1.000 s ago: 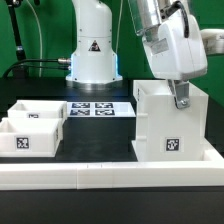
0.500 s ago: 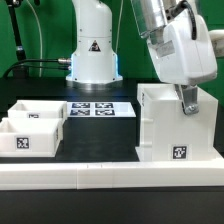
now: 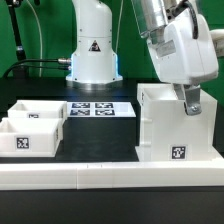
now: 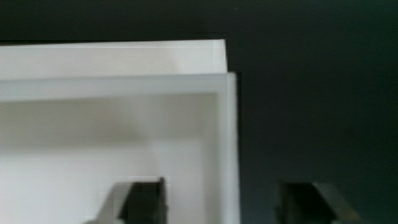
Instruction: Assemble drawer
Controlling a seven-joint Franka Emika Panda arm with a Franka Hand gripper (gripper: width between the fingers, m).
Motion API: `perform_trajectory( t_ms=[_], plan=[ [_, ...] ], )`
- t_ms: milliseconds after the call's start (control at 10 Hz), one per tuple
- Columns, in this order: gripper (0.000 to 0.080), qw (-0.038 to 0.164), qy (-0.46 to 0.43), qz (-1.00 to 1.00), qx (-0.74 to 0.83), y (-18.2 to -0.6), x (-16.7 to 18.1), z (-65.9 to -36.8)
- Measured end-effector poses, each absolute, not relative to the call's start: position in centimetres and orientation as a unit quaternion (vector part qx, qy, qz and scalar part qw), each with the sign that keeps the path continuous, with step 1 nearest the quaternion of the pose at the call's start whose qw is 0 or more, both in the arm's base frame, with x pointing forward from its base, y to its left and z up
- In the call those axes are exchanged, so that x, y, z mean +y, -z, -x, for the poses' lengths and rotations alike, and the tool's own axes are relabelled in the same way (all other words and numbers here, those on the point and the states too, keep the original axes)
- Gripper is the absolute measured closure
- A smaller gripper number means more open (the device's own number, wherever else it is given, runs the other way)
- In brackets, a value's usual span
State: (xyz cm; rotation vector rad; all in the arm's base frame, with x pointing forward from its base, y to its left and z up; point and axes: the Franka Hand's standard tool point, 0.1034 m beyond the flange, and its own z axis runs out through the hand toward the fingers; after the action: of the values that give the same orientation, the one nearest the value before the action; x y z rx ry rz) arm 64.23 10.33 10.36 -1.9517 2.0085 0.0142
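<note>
Housing [image 3: 172, 125] upright on bench [image 3: 100, 135] at the exterior view's right, against rail [image 3: 110, 176], claw [image 3: 189, 102] open astride one wall's top edge, two trays [image 3: 24, 140] one behind the other at left, outside housing.

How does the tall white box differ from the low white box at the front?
The housing is tall and cube-like; the front tray is low and shallow. The housing stands at the exterior view's right with the fingers astride its top wall; the front tray sits at that view's left, untouched. The housing's tag sits low on its face; the front tray's tag takes up only part of its wall. Both are white with a black-and-white tag.
</note>
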Motion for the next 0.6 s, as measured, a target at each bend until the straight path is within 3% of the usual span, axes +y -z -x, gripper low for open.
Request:
perform_trajectory(
  t_ms=[100, 200, 600],
  plan=[
    [0.0307, 0.171, -0.003, 0.687, 0.706, -10.48, 10.32, -64.33],
    [0.0203, 0.171, -0.003, 0.688, 0.705, -10.56, 10.33, -64.37],
    [0.0151, 0.172, 0.0, 0.7, 0.693, -10.78, 10.31, -64.26]
  ],
)
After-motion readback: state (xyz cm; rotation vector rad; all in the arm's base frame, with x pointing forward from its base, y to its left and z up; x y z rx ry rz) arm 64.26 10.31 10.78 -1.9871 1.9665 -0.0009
